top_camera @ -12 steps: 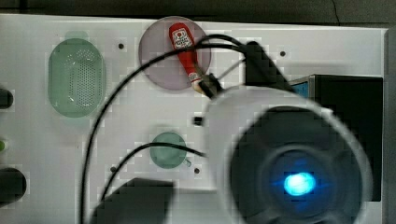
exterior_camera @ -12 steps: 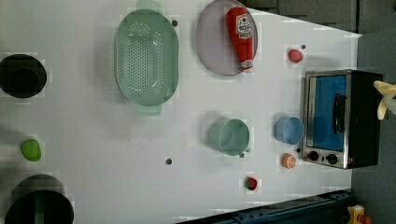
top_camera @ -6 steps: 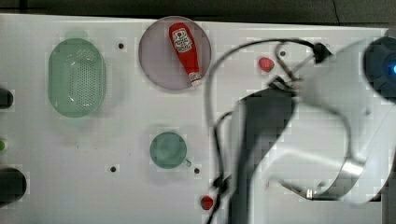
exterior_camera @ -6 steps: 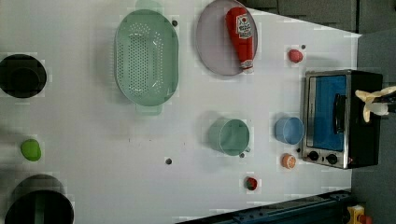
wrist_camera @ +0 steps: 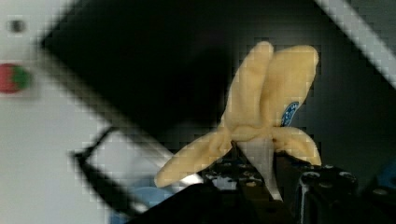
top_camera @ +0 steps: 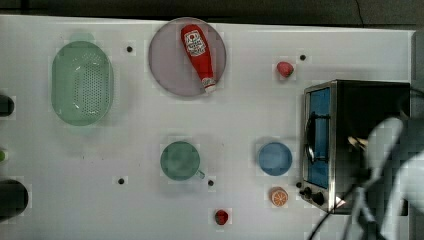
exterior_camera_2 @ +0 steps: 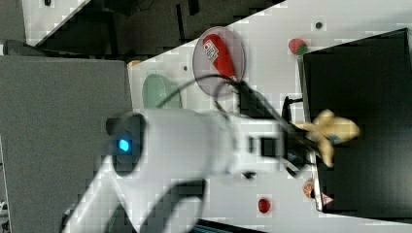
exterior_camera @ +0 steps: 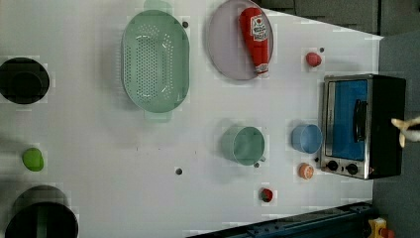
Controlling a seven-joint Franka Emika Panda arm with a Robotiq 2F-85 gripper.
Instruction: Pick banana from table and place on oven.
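Yellow peeled banana [exterior_camera_2: 330, 130] gripped in hand [exterior_camera_2: 305, 141], held above oven [exterior_camera_2: 359, 121] black top, off the table [top_camera: 240, 120].

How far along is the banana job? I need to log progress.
Done: the banana is off the table, shut in the gripper. In hand: it hangs over the oven, above its black top. Left: lower it onto the top, open the fingers and withdraw.
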